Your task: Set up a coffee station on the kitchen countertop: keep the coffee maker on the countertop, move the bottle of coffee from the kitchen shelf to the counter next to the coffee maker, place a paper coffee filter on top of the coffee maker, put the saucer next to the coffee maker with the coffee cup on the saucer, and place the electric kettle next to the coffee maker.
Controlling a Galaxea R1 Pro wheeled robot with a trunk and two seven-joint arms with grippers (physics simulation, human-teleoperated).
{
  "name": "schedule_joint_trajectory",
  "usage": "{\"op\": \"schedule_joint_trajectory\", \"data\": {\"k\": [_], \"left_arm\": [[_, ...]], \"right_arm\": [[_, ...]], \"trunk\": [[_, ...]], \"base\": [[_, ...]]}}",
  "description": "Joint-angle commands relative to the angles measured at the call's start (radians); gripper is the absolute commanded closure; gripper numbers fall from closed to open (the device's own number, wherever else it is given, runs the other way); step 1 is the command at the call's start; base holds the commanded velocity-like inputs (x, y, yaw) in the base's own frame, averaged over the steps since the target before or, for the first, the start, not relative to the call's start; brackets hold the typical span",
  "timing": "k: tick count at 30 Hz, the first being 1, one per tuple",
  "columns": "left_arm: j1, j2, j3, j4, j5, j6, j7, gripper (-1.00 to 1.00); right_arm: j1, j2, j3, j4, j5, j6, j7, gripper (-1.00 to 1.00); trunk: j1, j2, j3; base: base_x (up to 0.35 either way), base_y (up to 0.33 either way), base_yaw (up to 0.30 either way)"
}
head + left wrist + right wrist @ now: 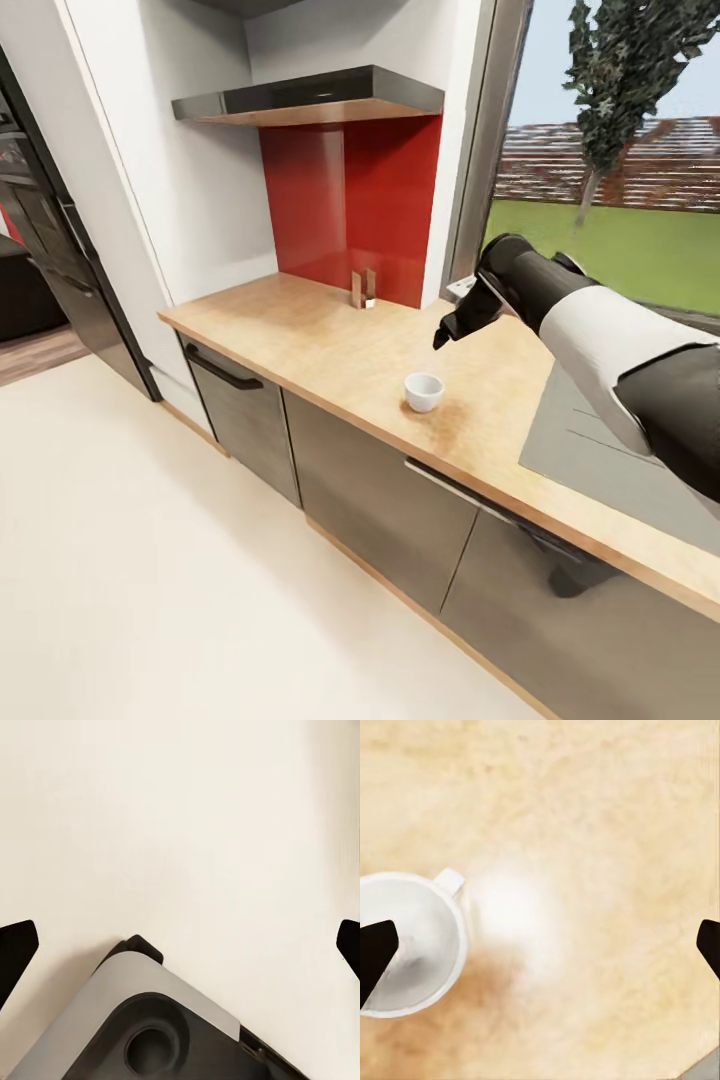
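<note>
right claw [447, 333] above empty coffee cup [423, 392]

Right arm [600, 330]: black segments, white sleeve band.

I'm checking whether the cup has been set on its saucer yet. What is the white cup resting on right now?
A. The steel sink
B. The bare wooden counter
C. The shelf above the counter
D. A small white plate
B. The cup stands directly on the wood of the counter, with no plate under it; the right gripper hangs open above it.
</note>
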Motion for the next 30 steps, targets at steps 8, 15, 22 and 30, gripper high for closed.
{"op": "schedule_joint_trajectory", "data": {"k": [8,15,22,30], "left_arm": [[0.000,0.000,0.000,0.000,0.008,0.001,-0.006,-1.00],[0.000,0.000,0.001,0.000,0.008,0.001,-0.007,-1.00],[0.000,0.000,0.001,0.000,0.008,0.001,-0.007,-1.00],[0.000,0.000,0.002,0.000,0.008,0.001,-0.007,-1.00]], "right_arm": [[0.027,0.000,0.001,0.061,0.012,-0.051,0.050,-1.00],[0.052,0.000,0.001,0.104,0.012,-0.088,0.054,-1.00],[0.099,0.000,0.002,0.105,0.012,-0.095,0.054,-1.00],[0.113,0.000,0.002,0.106,0.012,-0.095,0.054,-1.00]], "trunk": [[0.000,0.000,-0.001],[0.000,0.000,-0.001],[0.000,0.000,-0.001],[0.000,0.000,-0.001]], "base": [[0.161,0.085,0.000],[0.025,0.013,0.000],[0.001,0.001,0.000],[0.000,0.000,0.000]]}}
